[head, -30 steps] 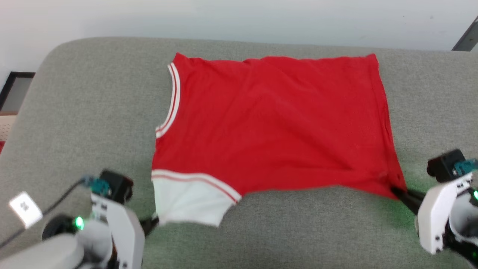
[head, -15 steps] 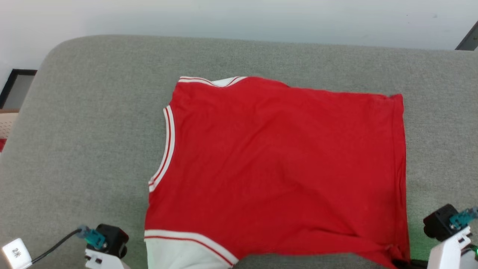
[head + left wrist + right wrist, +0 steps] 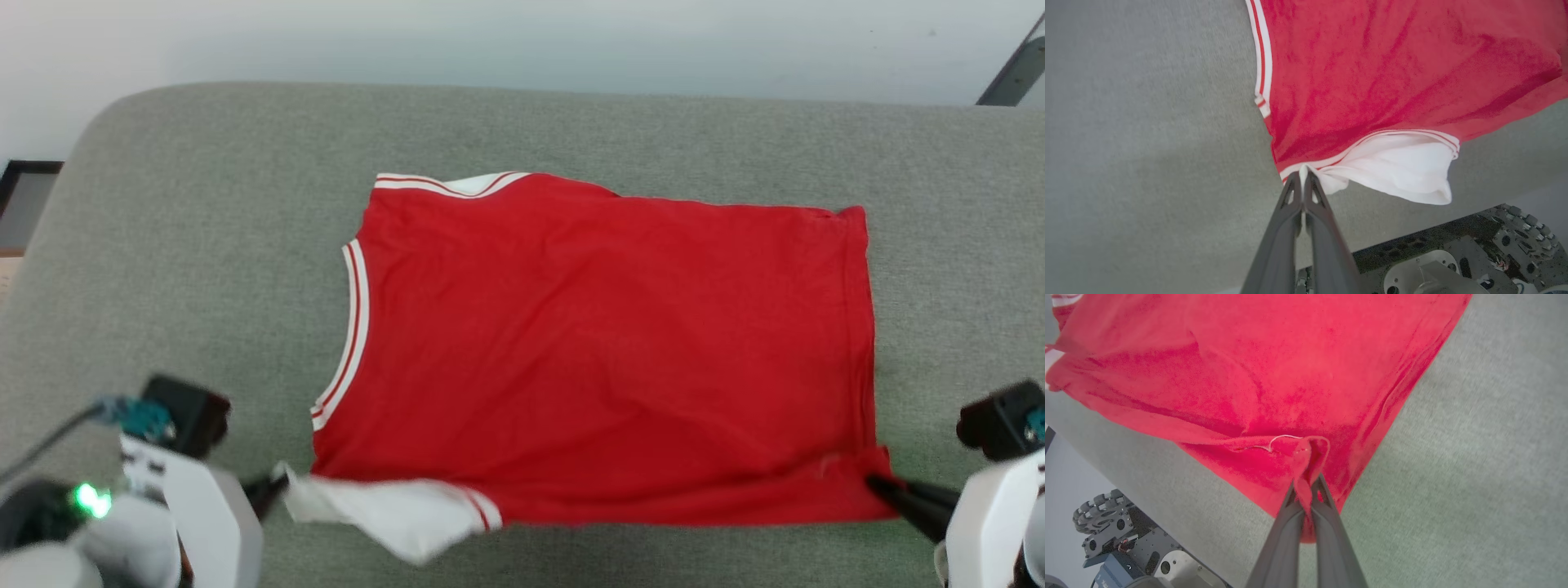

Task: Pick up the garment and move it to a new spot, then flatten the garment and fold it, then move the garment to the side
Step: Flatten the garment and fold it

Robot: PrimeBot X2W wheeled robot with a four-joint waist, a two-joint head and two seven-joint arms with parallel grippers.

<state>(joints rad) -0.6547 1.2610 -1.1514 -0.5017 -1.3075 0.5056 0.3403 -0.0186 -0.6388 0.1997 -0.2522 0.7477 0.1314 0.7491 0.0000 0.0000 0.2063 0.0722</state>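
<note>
The grey counter (image 3: 163, 245) carries the garment (image 3: 604, 351), spread flat in the middle, plain red side up. Its white sleeve (image 3: 384, 510) hangs crumpled at the near left corner. My left tool (image 3: 1303, 177) is pinched tight on that sleeve — my right tool (image 3: 1306, 488) on the near hem corner (image 3: 853, 490). I think I should carry both corners up and away from me, so the near edge folds over.

Head camera looks down from above; wrist cameras sit close, all sharing the garment (image 3: 604, 359).
</note>
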